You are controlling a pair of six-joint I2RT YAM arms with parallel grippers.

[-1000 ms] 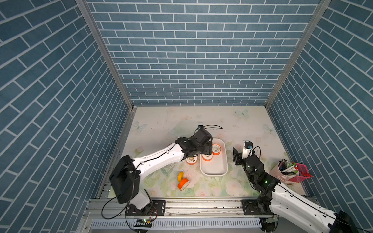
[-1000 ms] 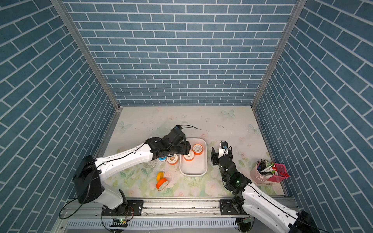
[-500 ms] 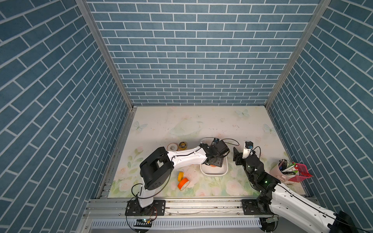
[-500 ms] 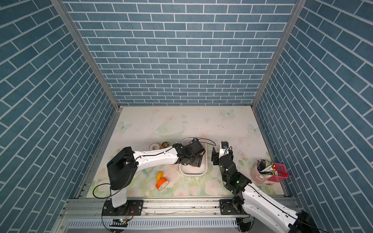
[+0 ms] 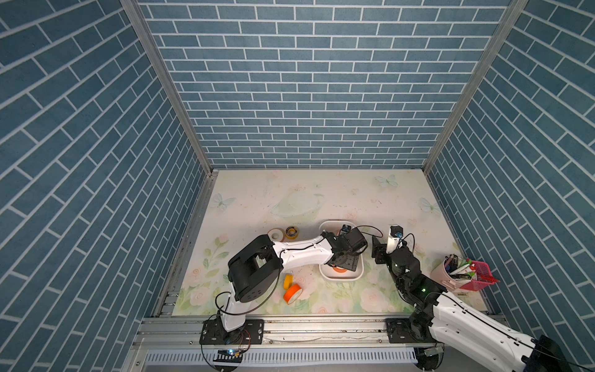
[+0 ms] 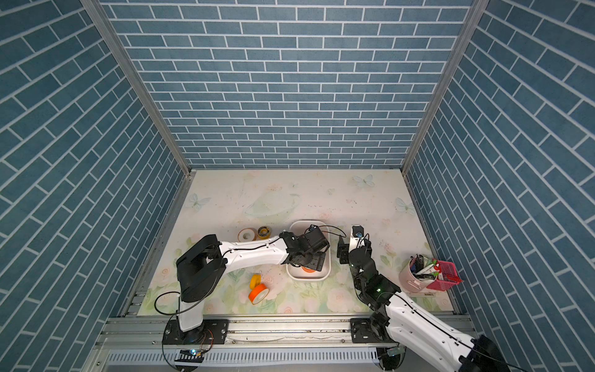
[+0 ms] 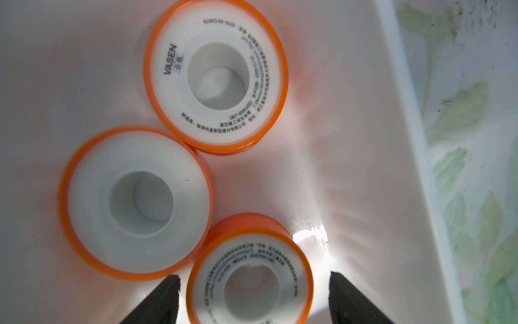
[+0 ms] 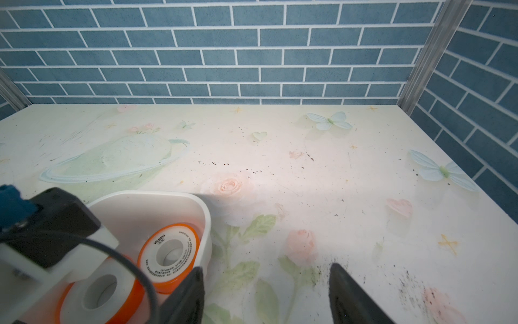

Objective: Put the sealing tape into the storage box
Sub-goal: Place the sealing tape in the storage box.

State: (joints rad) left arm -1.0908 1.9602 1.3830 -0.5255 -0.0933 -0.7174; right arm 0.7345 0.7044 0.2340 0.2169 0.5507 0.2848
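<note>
The white storage box (image 5: 325, 225) (image 6: 291, 232) lies mid-table. My left gripper (image 5: 343, 264) (image 6: 310, 262) hangs over its near end. In the left wrist view three orange-rimmed, white-faced spools of sealing tape lie flat in the box (image 7: 403, 112): one (image 7: 215, 75), another (image 7: 136, 203), and the nearest (image 7: 249, 272) between my open fingers (image 7: 159, 303), with a gap on each side. My left gripper (image 7: 253, 297) holds nothing. My right gripper (image 5: 383, 245) (image 8: 266, 294) stands open just right of the box (image 8: 206, 213), empty.
On the mat left of the box lie a tan-rimmed spool (image 5: 276, 234) and a yellow-and-black spool (image 5: 291, 232). Nearer the front are a yellow spool on edge (image 5: 287, 281) and an orange roll (image 5: 292, 293). A pink pen cup (image 5: 442, 273) and pink mesh basket (image 5: 479, 273) stand at the right.
My left arm has swung its gripper from the box's left side to over the box's near end, and its jaws have widened off the spool. The right arm has not moved.
</note>
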